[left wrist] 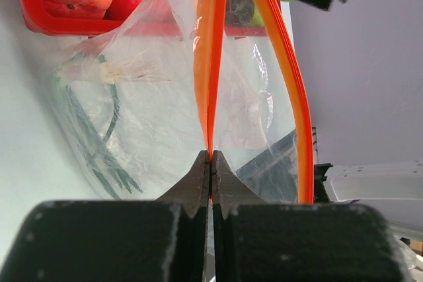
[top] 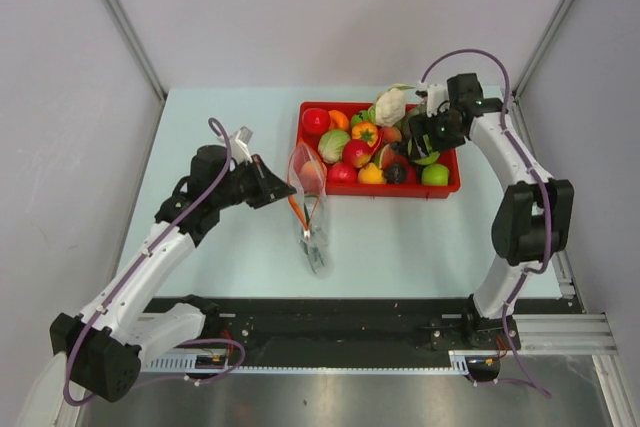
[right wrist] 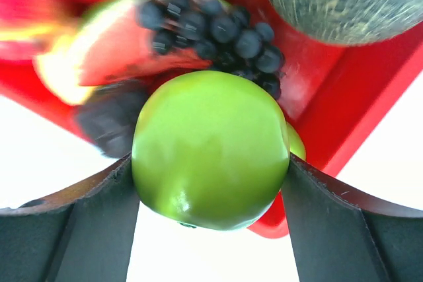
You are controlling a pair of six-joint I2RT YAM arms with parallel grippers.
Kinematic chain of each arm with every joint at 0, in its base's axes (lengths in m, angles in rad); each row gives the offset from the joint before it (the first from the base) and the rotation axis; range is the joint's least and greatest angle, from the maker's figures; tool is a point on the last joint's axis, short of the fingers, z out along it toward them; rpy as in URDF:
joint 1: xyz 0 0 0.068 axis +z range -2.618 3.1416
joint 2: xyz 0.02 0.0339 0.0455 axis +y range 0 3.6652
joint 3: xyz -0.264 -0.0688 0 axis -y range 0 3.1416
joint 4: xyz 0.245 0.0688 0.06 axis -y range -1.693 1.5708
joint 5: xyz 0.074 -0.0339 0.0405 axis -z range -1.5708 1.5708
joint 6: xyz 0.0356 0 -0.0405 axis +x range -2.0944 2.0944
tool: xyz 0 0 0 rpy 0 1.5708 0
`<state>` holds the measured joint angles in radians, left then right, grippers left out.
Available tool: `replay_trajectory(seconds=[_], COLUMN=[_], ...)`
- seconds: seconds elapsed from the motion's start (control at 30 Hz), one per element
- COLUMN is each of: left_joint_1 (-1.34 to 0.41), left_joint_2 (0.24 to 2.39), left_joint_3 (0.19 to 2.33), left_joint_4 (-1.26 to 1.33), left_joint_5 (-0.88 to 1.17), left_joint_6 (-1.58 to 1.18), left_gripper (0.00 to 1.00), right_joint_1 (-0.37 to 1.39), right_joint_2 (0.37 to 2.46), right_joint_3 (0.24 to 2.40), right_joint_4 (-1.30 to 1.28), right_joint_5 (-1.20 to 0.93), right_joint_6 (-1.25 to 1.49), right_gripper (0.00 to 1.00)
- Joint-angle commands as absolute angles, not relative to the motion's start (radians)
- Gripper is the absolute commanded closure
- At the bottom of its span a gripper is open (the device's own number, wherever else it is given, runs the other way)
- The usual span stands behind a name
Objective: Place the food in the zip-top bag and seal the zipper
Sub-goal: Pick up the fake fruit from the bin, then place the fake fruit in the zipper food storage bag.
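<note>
Left arm: stretched forward and inward over the table. Its gripper (left wrist: pixel 210 162) was pinched tight on the zipper (left wrist: pixel 211 64) of the bag (left wrist: pixel 145 117), which stood open-mouthed at the front of the tray's left end.
Right arm: reached far, wrist bent down over the tray's right end. Its gripper (right wrist: pixel 210 189) was clamped on a green apple (right wrist: pixel 208 156) (seemingly just above the grapes (right wrist: pixel 218 28); blur hid any gap).
Other food (top: pixel 352 137): in the tray.
</note>
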<state>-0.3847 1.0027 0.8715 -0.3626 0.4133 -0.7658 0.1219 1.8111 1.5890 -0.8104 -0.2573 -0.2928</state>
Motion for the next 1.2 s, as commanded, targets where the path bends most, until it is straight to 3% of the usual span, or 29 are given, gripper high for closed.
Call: replay_trajectory(seconds=[0.0,0.3,0.5,0.97,1.03,1.17], left_joint_1=[-0.379,-0.391,-0.405,-0.407,-0.407,-0.407], left_joint_2=[1.008,1.023,1.017,1.009,1.005,0.996], left_joint_3=[0.922,0.957,0.971,0.974,0.979,0.985], left_joint_4=[-0.364,-0.396,-0.408,-0.414,-0.413,-0.413], left_joint_5=[0.411,0.407,0.408,0.422,0.423,0.416], left_joint_6=[-0.729,-0.689,-0.664,-0.638,-0.637,-0.623], left_gripper=[1.0,1.0,1.0,1.0,1.0,1.0], right_joint_1=[0.155,0.541,0.736,0.828,0.828,0.836], right_joint_2=[1.62,1.424,1.472,1.585,1.572,1.551], right_joint_3=[1.718,1.72,1.724,1.658,1.635,1.603], right_joint_4=[-0.864,-0.723,-0.64,-0.655,-0.684,-0.73], right_joint_5=[-0.446,-0.565,-0.511,-0.434,-0.431,-0.4], right_joint_6=[-0.295,-0.176,-0.195,-0.275,-0.284,-0.316], right_gripper=[0.5,0.5,0.5,0.48,0.41,0.17])
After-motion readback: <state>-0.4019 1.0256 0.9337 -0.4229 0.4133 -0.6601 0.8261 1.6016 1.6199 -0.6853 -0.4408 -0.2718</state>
